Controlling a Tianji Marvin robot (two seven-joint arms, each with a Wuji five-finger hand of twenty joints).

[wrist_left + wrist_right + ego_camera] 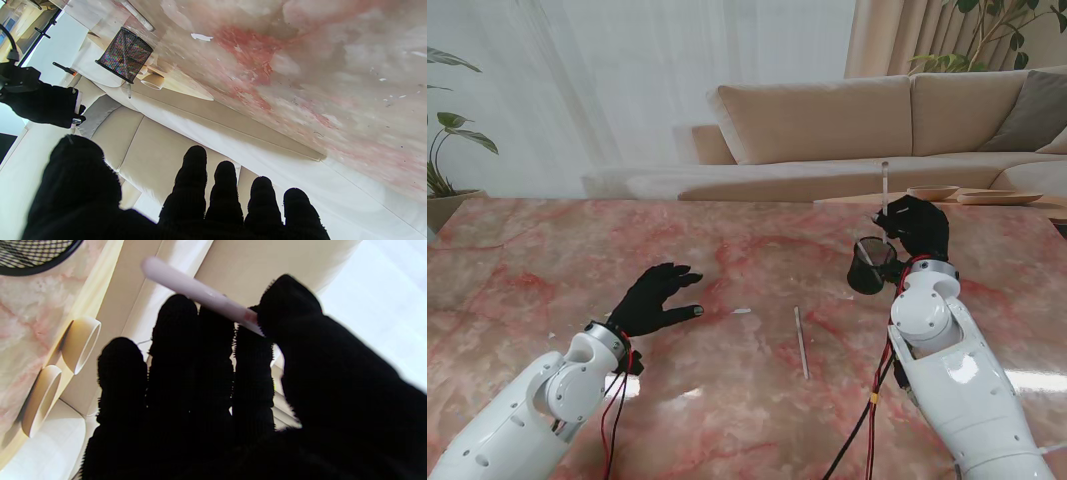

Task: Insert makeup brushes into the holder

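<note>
Black-gloved, the right hand (pixel 917 226) pinches a pale makeup brush (pixel 885 190) upright, just beside the black mesh holder (pixel 871 265) on the marble table (pixel 727 380). Left hand (pixel 655 298) hovers with fingers spread, grasping nothing; another brush (pixel 801 342) lies flat between the arms.

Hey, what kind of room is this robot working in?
Most likely a home living room: a beige sofa stands behind the pink marble table, sheer curtains cover the window, and a potted plant sits at the left.
</note>
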